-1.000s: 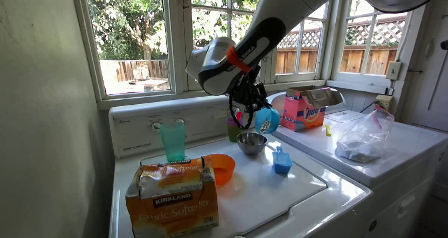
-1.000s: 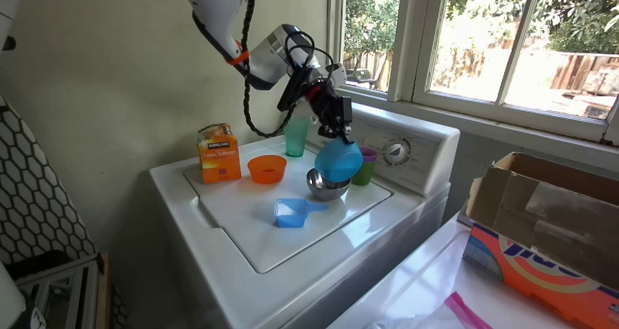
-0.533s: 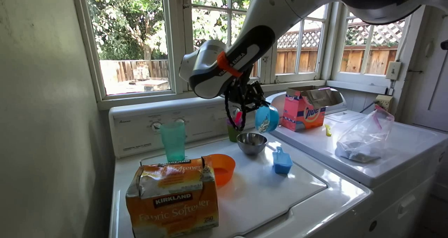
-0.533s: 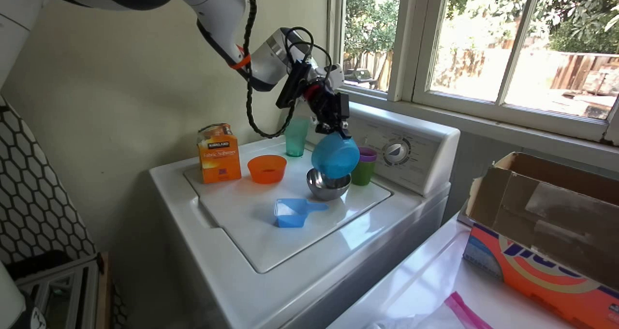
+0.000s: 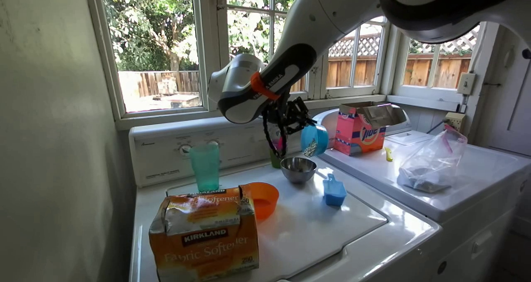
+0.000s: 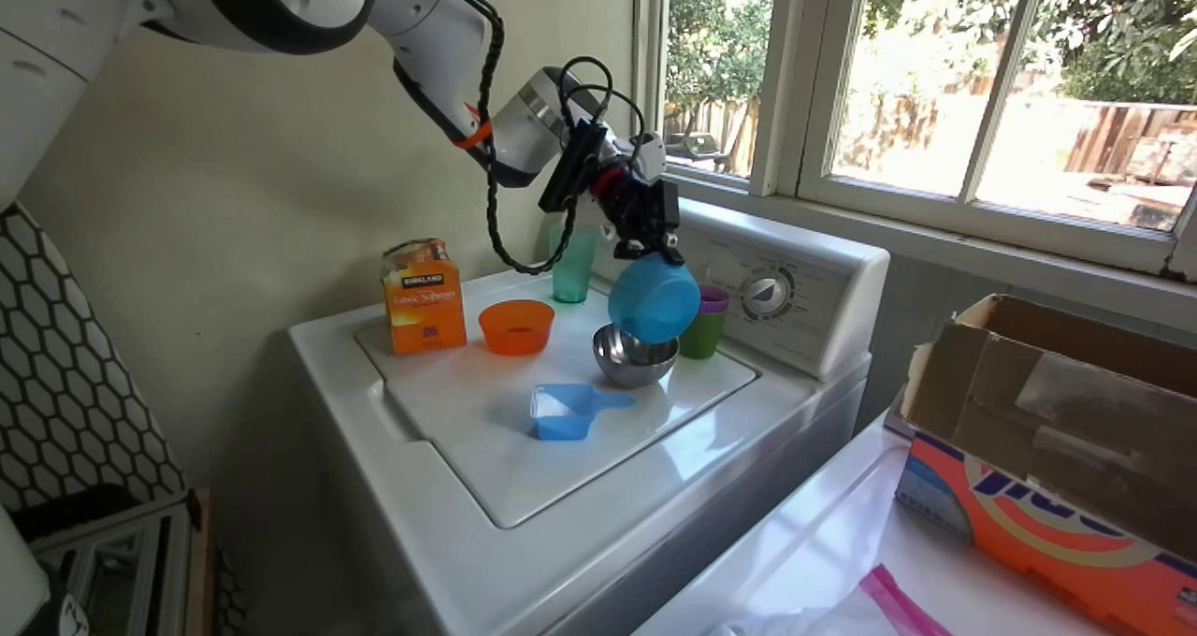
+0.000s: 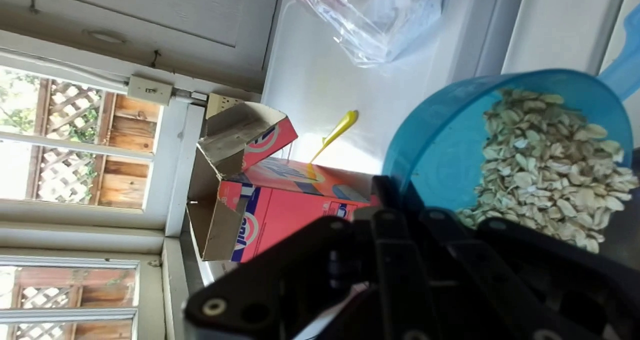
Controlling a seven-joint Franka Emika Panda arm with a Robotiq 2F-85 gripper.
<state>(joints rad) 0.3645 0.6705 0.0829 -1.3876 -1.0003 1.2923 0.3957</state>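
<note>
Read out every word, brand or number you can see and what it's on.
"KIRKLAND": softener box
"Fabric Softener": same box
"250": same box
"Tide": pink-orange box
"FRA", "A EMIKA": robot arm, letters between hidden by orange strap
Fine print on boxes and control panel: too small to read.

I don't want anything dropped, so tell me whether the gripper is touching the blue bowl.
Touching. The wrist view shows it: the gripper is closed on the rim of the blue bowl, which sits between its fingertips.

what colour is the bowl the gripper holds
Blue; the bowl in the gripper shows best in the wrist view.
</note>
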